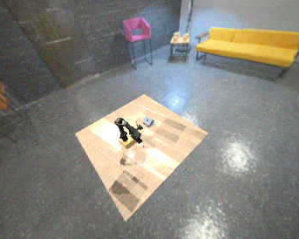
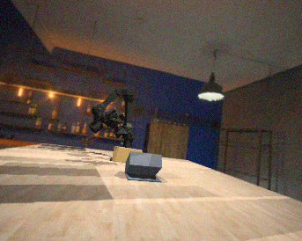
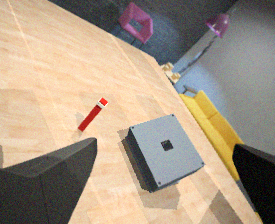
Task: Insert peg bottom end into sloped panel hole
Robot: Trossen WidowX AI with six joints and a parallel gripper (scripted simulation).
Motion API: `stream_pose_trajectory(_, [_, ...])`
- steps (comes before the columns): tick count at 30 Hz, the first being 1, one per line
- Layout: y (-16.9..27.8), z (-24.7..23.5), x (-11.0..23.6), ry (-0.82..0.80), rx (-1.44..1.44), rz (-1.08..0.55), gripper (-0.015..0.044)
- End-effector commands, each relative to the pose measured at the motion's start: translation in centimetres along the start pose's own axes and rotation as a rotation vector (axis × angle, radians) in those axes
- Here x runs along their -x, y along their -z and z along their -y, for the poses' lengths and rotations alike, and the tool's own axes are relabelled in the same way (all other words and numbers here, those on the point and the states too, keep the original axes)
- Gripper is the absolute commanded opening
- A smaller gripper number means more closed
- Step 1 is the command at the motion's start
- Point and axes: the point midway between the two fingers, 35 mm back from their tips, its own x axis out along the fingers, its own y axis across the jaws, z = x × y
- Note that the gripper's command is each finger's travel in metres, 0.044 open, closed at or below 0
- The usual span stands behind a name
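End effector (image 3: 158, 175): your black fingers stand wide, holding nothing.
Peg: your slim red peg with white band (image 3: 92, 114) stands on the pale wooden bench (image 3: 38, 60).
Panel: grey sloped block with square hole (image 3: 166, 148), beside the peg, apart.

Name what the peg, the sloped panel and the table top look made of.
Peg: likely matte plastic, plain red with a white band. Sloped panel: uniform grey, matte, plastic or painted metal. Table top: pale wood planks, seams and grain visible, soft sheen.
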Motion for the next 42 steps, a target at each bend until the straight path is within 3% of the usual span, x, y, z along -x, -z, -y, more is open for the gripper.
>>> stream_pose_trajectory(1, [0.0,0.0,0.0,-0.003,0.004,0.001,0.0426])
stream_pose_trajectory(20, [0.2,-1.6,-2.6,-0.303,0.476,0.118,0.044])
stream_pose_trajectory(42, [0.7,-3.3,-5.4,-0.613,1.046,0.367,0.044])
